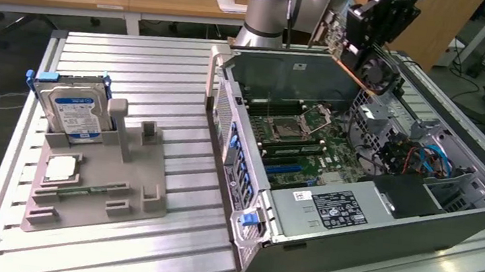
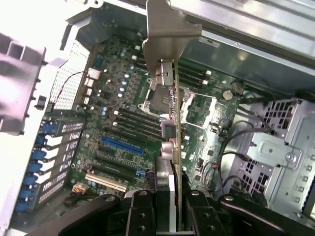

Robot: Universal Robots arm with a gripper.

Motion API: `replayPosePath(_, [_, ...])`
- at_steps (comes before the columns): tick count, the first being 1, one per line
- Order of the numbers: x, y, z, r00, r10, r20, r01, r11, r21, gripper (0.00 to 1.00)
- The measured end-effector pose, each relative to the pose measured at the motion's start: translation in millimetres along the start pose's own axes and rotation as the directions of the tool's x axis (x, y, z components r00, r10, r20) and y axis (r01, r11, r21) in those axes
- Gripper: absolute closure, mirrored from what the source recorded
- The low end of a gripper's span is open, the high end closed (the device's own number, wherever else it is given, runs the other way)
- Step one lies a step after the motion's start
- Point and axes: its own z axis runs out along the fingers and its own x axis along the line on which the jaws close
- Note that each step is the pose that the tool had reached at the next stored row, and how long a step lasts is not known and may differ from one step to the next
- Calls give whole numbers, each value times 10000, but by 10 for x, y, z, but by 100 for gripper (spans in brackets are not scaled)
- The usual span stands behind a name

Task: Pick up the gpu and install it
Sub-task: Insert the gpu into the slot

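Gripper [image 2: 169, 216] is clamped on the gpu [image 2: 171, 147]; the card runs edge-on between both fingers [image 2: 140, 214] and projects beyond them, its metal bracket [image 2: 167, 29] leading. Seen from the room, the card hangs below the gripper, above the open computer case [image 1: 247, 177], clear of the motherboard [image 2: 123, 123], not yet seated.
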Motion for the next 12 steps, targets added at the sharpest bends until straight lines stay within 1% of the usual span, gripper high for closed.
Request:
replayPosePath(3, [0,0,0,9987,-506,-23,506,9987,3,72])
replayPosePath(6, [0,0,0,9952,-977,-45,978,9952,4,72])
replayPosePath(9, [1,0,1,9898,-1421,-66,1421,9898,4,72])
replayPosePath(12, [1,0,1,9822,-1875,-87,1876,9823,3,72])
